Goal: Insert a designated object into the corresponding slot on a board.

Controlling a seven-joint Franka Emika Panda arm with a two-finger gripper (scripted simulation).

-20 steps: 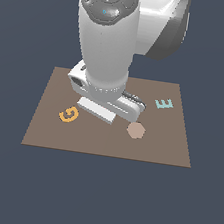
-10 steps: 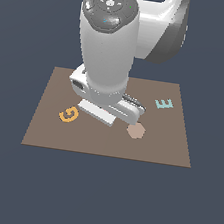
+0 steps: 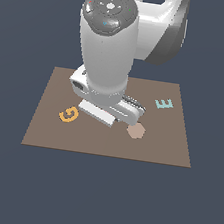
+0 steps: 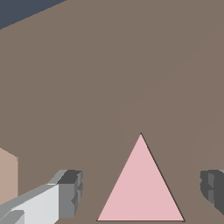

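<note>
Spread pincer [image 4: 141,190] straddling pink triangle [image 4: 141,188]

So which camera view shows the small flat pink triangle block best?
The wrist view: the small flat pink triangle block lies flat on the brown board between the open gripper fingers. In the exterior view, the arm hides the triangle almost completely.

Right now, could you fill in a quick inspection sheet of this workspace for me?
Surface: large flat brown board, lying on a dark blue-grey ground.
Job's things: flat pink triangle block lies flat between the fingers; slot not identifiable.
Clutter: tan hexagon, orange letter G, light teal letter E.
Grippers: gripper open, fingers clear of the triangle's sides.
Cables: nothing seen.
Surroundings: nothing seen.
</note>
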